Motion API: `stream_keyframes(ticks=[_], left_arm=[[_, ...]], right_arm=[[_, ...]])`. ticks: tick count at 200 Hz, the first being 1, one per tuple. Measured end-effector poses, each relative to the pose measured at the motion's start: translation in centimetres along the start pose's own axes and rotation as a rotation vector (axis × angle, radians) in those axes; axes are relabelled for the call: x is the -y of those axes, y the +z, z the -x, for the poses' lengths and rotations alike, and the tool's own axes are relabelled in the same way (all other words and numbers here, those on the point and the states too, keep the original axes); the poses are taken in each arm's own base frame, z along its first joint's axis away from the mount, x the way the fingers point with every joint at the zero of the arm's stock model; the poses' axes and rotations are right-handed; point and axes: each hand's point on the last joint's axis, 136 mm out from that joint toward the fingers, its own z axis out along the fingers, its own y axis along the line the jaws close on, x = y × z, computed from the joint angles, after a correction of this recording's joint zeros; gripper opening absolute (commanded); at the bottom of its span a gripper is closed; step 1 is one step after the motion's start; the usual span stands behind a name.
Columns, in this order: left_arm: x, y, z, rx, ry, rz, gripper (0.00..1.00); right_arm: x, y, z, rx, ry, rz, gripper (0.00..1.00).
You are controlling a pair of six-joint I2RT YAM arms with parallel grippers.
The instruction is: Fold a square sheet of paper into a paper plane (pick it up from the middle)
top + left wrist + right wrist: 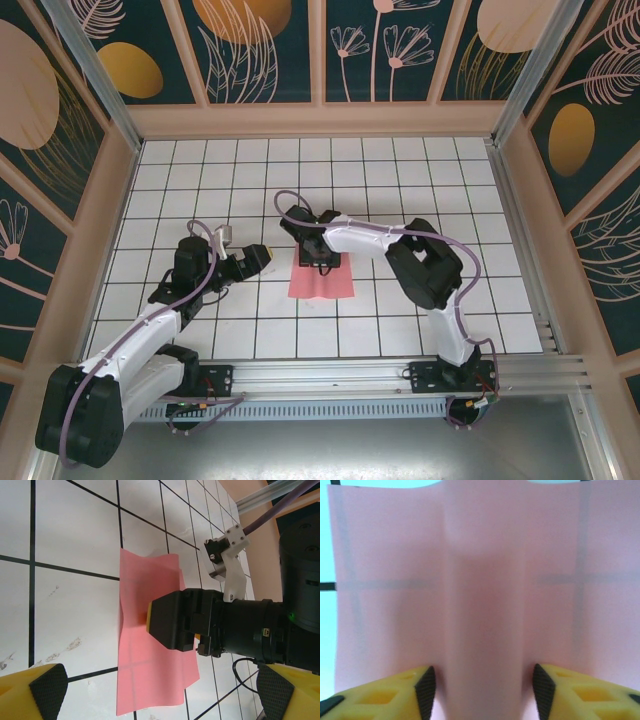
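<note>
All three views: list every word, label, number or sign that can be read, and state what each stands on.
No text can be read in these pictures.
The square sheet of paper is plain pink, with no print.
A tiny yellow mark on the black right arm is too small to read.
The wall panels carry leaf and flower drawings, no letters.

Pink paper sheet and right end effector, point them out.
Pink paper sheet (322,283), top external view, bare near half.
Right end effector (484,690), right wrist view, midway between fingertips.
</note>
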Motion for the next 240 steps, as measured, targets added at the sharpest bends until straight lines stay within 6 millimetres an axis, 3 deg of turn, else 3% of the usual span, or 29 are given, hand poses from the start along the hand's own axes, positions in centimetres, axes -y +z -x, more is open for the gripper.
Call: stream_keyframes(ticks=[41, 82, 100, 122, 174, 208, 240], left_arm=[[0.1, -0.1, 0.0, 0.001, 0.0, 0.0, 0.99], [0.8, -0.5, 0.5, 0.013, 0.003, -0.007, 0.99], [1.4, -0.7, 1.0, 0.026, 0.006, -0.02, 0.99], [2.0, -0.9, 1.4, 0.037, 0.003, -0.032, 0.99], [2.7, -0.1, 0.9, 0.007, -0.017, -0.066, 0.99], [4.0, 2.2, -2.5, -0.105, 0.007, -0.089, 0.92], [2.9, 4.0, -4.2, -0.161, -0.02, -0.036, 0.87]], right_arm=[[-0.7, -3.1, 1.2, 0.022, 0.047, 0.167, 0.4], [-2.0, -9.0, 3.8, 0.081, 0.144, 0.556, 0.42], [-2.0, -10.5, 4.9, 0.098, 0.196, 0.727, 0.43], [-1.3, -9.5, 5.2, 0.073, 0.247, 0.814, 0.44], [-1.1, -4.9, 3.3, -0.021, 0.259, 0.768, 0.47], [-0.3, -3.3, 2.7, -0.025, 0.242, 0.706, 0.52], [0.7, -2.5, 2.3, -0.022, 0.231, 0.645, 0.59]])
